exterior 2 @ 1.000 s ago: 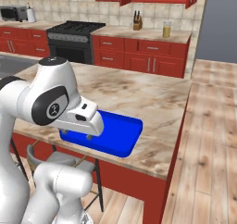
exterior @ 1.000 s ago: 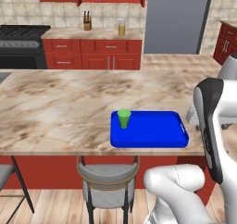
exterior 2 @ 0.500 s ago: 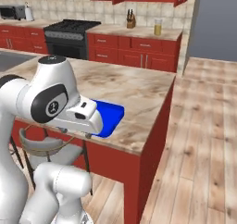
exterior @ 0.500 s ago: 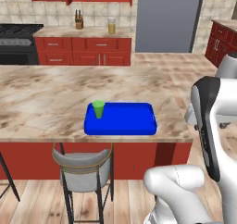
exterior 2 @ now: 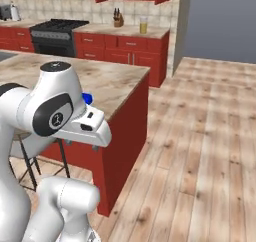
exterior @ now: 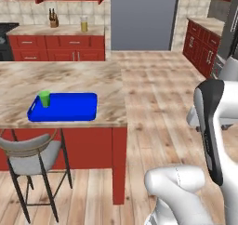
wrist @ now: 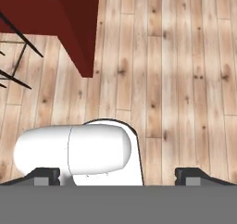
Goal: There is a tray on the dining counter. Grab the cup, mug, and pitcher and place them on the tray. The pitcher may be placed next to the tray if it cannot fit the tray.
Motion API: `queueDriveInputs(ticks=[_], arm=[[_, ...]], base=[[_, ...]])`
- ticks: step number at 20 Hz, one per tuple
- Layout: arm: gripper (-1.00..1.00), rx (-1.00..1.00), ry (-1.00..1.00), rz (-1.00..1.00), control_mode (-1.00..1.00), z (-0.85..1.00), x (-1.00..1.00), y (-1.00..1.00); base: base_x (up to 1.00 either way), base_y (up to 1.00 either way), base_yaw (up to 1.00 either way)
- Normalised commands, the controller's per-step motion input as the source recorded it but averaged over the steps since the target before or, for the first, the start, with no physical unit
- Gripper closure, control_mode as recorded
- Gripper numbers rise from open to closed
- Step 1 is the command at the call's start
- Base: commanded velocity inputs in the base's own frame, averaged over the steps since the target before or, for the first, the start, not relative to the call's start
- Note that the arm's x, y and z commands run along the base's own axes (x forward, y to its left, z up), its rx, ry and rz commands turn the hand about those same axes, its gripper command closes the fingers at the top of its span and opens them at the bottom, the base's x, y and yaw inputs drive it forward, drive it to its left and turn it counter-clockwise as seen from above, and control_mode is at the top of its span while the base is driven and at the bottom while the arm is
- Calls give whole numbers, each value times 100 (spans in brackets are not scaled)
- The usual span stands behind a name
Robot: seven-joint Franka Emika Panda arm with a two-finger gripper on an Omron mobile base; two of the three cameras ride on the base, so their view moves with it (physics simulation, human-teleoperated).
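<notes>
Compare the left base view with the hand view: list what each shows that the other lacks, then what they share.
Left base view: the blue tray on the dining counter, the green cup standing in the tray's left end, and the pitcher on the far wall counter. Hand view: the open gripper, holding nothing, pointing down at the floor. Both: the wooden floor, the counter's red base and a stool.

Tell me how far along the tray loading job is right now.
Done: the green cup stands in the left end of the blue tray on the dining counter. In hand: nothing; the pincer is open, pointing at the wooden floor. Left: the pitcher sits on the far wall counter, and the mug also remains to be loaded.
</notes>
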Motion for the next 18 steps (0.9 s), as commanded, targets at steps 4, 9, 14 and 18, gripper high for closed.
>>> queueDriveInputs(ticks=[4,9,14,18], arm=[[-100,0,0,0,100,0,0,0],[-100,0,0,0,100,0,0,0],[-100,0,0,0,100,0,0,0],[-100,0,0,0,100,0,0,0]], base=[[-23,-100,-13],[0,-100,-14],[1,-100,-12],[10,-85,-9]])
